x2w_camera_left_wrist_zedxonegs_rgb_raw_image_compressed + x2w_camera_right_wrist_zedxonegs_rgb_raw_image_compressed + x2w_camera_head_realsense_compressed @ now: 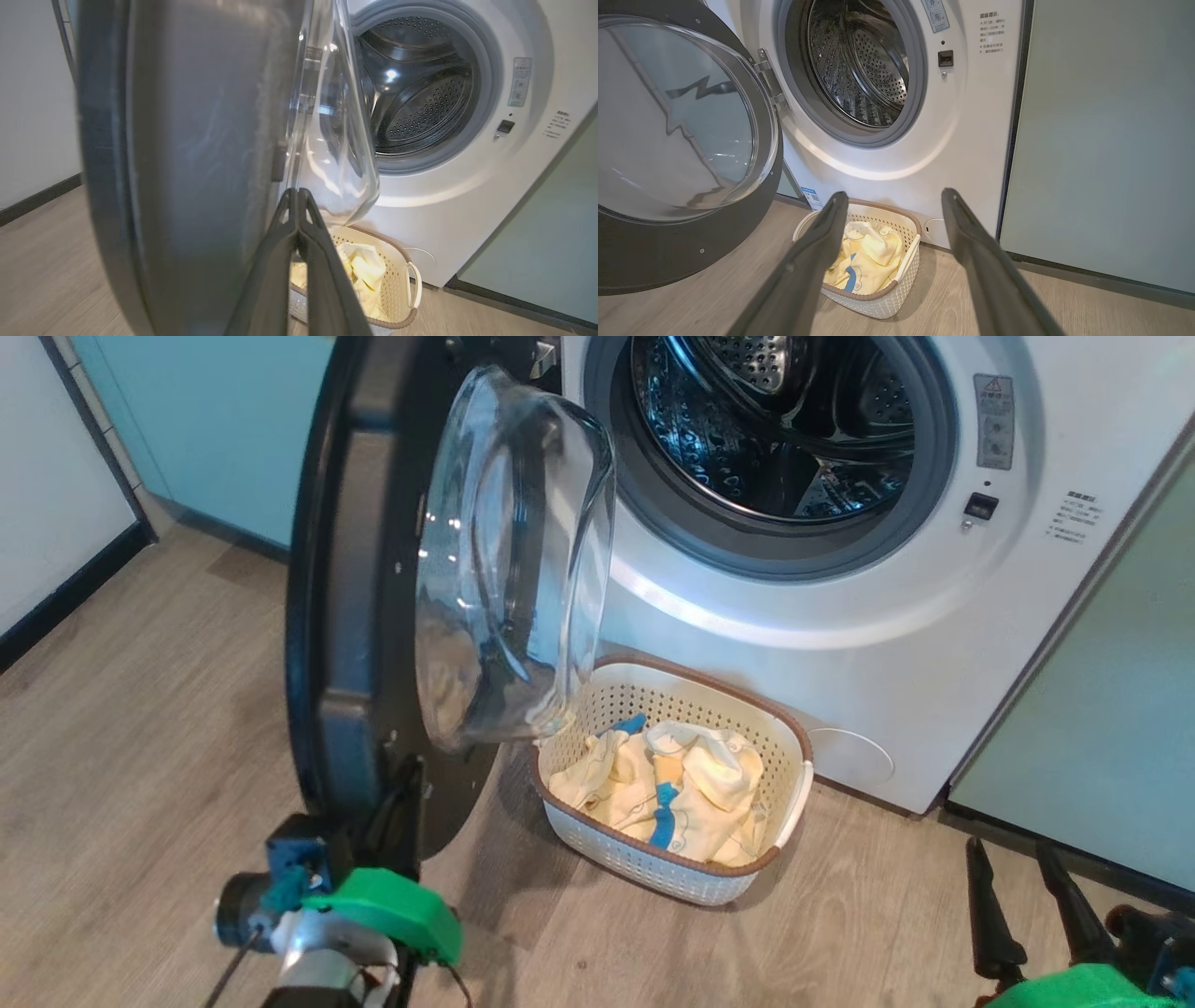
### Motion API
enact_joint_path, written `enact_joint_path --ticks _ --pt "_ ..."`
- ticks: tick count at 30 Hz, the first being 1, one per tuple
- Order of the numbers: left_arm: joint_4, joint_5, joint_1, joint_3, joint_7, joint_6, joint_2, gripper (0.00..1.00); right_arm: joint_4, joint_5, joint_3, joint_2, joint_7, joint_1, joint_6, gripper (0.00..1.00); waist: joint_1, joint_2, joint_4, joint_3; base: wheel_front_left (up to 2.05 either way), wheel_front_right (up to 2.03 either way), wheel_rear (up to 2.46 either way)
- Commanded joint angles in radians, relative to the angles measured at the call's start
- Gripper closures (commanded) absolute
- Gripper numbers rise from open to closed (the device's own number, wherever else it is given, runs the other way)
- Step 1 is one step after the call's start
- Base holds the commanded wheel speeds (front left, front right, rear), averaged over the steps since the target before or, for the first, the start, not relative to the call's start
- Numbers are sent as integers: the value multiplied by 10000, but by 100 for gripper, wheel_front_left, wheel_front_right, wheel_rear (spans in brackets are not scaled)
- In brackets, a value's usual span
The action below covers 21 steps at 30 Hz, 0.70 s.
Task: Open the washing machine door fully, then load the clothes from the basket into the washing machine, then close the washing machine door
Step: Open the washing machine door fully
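Head view: the left gripper (409, 784), fingers pinched together, meets the half-open glossy black round washing machine door (355, 616), seemingly to push it wider; left wrist view: pale yellow clothes (364, 266) wait in the cream perforated plastic basket (397, 291) fronting the white washing machine (467, 205); right wrist view: the right gripper (894, 195), spread and empty, hovers over wood-plank floor (1064, 308) beside a pale green cabinet (1101, 140).

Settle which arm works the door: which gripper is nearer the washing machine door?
Left. The left gripper, jaws shut, is right at the lower edge of the washing machine door; the right gripper is open, off beyond the basket.
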Motion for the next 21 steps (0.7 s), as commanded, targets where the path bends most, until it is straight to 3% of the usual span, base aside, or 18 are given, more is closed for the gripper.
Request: enact_joint_path --ticks 1,21 --pt "-374 62 -349 545 -93 90 232 100 -340 35 191 -147 -105 -296 4 0 0 -1 21 19 0 0 0" --pt "688 62 -1116 2291 -93 101 832 100 -349 25 251 -213 -105 -392 4 0 0 -1 335 264 0 0 0"
